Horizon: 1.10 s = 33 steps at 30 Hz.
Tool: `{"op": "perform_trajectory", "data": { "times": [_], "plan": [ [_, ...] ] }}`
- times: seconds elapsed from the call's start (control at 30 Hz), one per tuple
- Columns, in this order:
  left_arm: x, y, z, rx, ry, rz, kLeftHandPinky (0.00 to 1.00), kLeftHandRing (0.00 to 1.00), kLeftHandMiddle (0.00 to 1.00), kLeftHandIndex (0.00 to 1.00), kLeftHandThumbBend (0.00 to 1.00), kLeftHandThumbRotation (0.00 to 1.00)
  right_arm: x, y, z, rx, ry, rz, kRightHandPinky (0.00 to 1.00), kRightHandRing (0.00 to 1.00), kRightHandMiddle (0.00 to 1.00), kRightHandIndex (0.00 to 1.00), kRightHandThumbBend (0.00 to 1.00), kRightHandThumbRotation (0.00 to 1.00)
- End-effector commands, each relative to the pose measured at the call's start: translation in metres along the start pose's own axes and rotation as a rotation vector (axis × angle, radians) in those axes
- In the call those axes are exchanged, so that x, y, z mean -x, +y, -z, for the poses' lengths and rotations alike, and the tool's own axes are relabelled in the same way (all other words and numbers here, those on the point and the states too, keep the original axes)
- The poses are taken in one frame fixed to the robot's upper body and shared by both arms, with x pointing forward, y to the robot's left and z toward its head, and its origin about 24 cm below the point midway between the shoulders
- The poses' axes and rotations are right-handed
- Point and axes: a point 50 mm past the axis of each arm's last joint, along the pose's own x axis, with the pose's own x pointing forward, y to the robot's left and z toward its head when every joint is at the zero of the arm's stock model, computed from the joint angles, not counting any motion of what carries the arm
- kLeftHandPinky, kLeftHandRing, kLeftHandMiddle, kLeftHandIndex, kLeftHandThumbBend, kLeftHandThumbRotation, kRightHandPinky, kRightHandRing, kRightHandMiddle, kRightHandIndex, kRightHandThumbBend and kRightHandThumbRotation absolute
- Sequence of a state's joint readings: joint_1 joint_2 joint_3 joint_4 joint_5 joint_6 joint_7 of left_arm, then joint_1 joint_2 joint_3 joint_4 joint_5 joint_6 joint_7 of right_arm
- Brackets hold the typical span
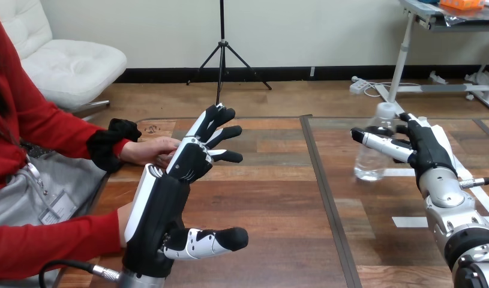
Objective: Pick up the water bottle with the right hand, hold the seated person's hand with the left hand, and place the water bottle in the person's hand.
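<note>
Left robot hand (170,192) is raised above the bench (278,198), open, fingers straight and thumb spread, holding nothing. Just left of its knuckles, behind the back of the hand, the person's hand (149,150) rests on the bench; whether the two touch cannot be told. Right robot hand (431,153) is open beside the water bottle (369,165), which stands upright just left of its palm, one finger stretched across the bottle's front.

Person's upper hand (147,150): fingertips hidden behind the left hand (188,163); contact between them cannot be told. Person's lower hand (124,217): only a sliver shows past the left hand's back. Water bottle (369,165), far right of the left hand: right side covered by the right hand (431,153); contact undetermined.
</note>
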State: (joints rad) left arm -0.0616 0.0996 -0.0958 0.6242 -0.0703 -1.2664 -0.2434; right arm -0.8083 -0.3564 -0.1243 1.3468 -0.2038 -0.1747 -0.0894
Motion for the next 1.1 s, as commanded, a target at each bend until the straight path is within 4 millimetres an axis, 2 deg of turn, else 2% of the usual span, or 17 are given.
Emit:
{"op": "perform_trajectory", "data": {
  "times": [0.0, 0.27, 0.57, 0.87, 0.93, 1.0, 1.07],
  "plan": [
    [-0.012, 0.003, -0.009, -0.013, -0.084, 0.003, 0.70, 0.86, 0.91, 0.92, 1.00, 0.62, -0.007, 0.000, -0.043, -0.024, -0.118, 0.015, 0.64, 0.73, 0.76, 0.81, 1.00, 0.41],
    [-0.012, 0.002, -0.009, -0.016, -0.086, 0.003, 0.70, 0.85, 0.91, 0.92, 1.00, 0.61, -0.007, -0.001, -0.041, -0.017, -0.110, 0.025, 0.63, 0.69, 0.71, 0.72, 1.00, 0.41],
    [-0.013, 0.002, -0.009, -0.030, -0.094, 0.001, 0.69, 0.84, 0.90, 0.91, 1.00, 0.63, -0.006, -0.004, -0.040, 0.020, -0.123, 0.045, 0.57, 0.62, 0.64, 0.64, 1.00, 0.44],
    [-0.014, 0.002, -0.008, -0.039, -0.100, -0.002, 0.68, 0.83, 0.90, 0.90, 1.00, 0.65, -0.006, -0.008, -0.040, 0.064, -0.154, 0.063, 0.39, 0.47, 0.52, 0.53, 1.00, 0.49],
    [-0.015, 0.002, -0.008, -0.038, -0.101, -0.001, 0.68, 0.83, 0.89, 0.90, 1.00, 0.65, -0.005, -0.008, -0.041, 0.081, -0.164, 0.068, 0.33, 0.40, 0.45, 0.49, 1.00, 0.51],
    [-0.015, 0.001, -0.008, -0.035, -0.096, -0.001, 0.67, 0.83, 0.89, 0.90, 1.00, 0.65, -0.005, -0.009, -0.041, 0.101, -0.170, 0.072, 0.31, 0.39, 0.44, 0.48, 1.00, 0.51],
    [-0.015, 0.001, -0.008, -0.034, -0.093, -0.003, 0.67, 0.83, 0.90, 0.90, 1.00, 0.65, -0.005, -0.010, -0.041, 0.111, -0.175, 0.074, 0.24, 0.31, 0.37, 0.44, 1.00, 0.53]
  ]
}}
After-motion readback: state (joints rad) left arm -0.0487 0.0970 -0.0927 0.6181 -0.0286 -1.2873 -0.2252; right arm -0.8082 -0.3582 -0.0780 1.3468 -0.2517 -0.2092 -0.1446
